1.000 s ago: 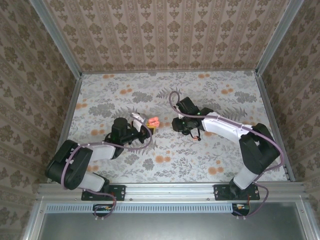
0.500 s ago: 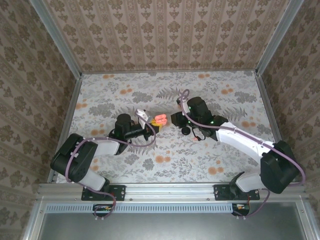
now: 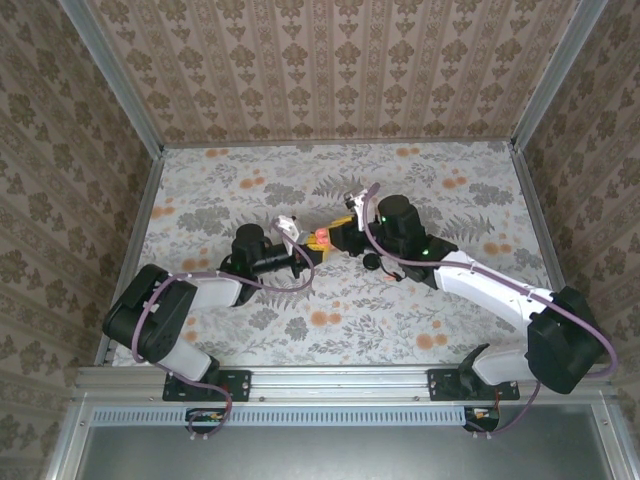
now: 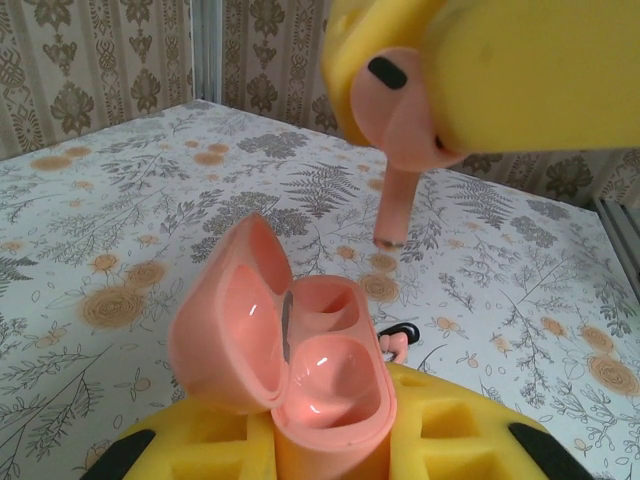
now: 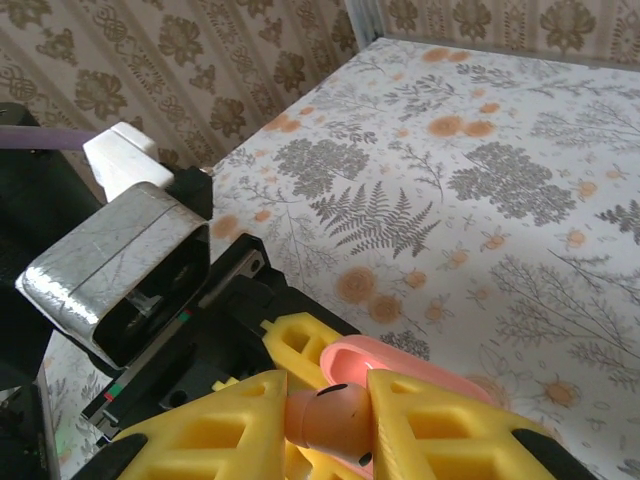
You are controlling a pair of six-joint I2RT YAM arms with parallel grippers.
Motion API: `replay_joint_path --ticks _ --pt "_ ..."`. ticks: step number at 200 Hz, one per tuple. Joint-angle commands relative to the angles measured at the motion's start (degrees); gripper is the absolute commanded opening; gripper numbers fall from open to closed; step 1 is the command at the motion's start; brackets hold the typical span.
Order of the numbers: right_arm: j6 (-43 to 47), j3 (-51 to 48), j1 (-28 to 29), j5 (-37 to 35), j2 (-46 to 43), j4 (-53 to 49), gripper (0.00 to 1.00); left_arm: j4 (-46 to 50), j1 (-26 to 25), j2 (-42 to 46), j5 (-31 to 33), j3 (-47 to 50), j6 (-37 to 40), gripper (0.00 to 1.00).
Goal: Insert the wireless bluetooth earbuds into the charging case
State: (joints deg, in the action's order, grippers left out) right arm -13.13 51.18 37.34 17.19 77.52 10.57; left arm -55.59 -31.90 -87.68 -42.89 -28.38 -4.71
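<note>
Currently both arms are reaching in toward the middle of the table (image 3: pixel 250 180) and meeting there. The left arm (image 3: pixel 190 295) is lying low. It is folding back from its base at the near left edge and then stretching its forearm rightward, so the left claw (image 3: pixel 305 252) is pointing toward the centre. That claw's yellow fingers (image 4: pixel 470 440) are pressing in on both sides of the pink charging case (image 4: pixel 300 360). The case is being held clear of the table with its lid swung open to the left in the left wrist view, and its hollow wells are showing.

The right arm (image 3: pixel 490 285) is extending much further. It is running from its base at the near right edge in a long diagonal up and to the left, with its wrist turning the right claw (image 3: pixel 338 232) toward the left claw. The right claw is closing its yellow fingers (image 5: pixel 430 420) around a pink earbud (image 4: pixel 398 180), pinching the bud end while the stem is pointing downward. In the left wrist view the stem's tip is hanging above the open case, not touching it. From the right wrist, the earbud (image 5: pixel 325 415) is sitting between the two fingers with the case's pink rim (image 5: pixel 400 362) just beyond it.

From above, the case (image 3: pixel 321 237) is showing between the two claws. A small black round object (image 3: pixel 372 261) is lying on the table near the right wrist.
</note>
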Motion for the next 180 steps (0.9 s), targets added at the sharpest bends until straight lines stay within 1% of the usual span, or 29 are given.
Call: replay_joint_path --ticks 1,108,180 --pt "1.44 1.42 0.7 2.15 1.44 2.52 0.25 -2.15 -0.36 0.13 -2.0 -1.58 0.76 0.16" --pt "2.03 2.55 1.83 1.93 5.53 3.1 0.25 -2.85 -0.36 0.39 -2.39 -2.12 -0.89 0.16" --pt "4.8 3.24 2.47 3.61 6.69 -0.87 0.26 -2.85 -0.18 1.27 -1.94 -2.2 -1.62 0.16"
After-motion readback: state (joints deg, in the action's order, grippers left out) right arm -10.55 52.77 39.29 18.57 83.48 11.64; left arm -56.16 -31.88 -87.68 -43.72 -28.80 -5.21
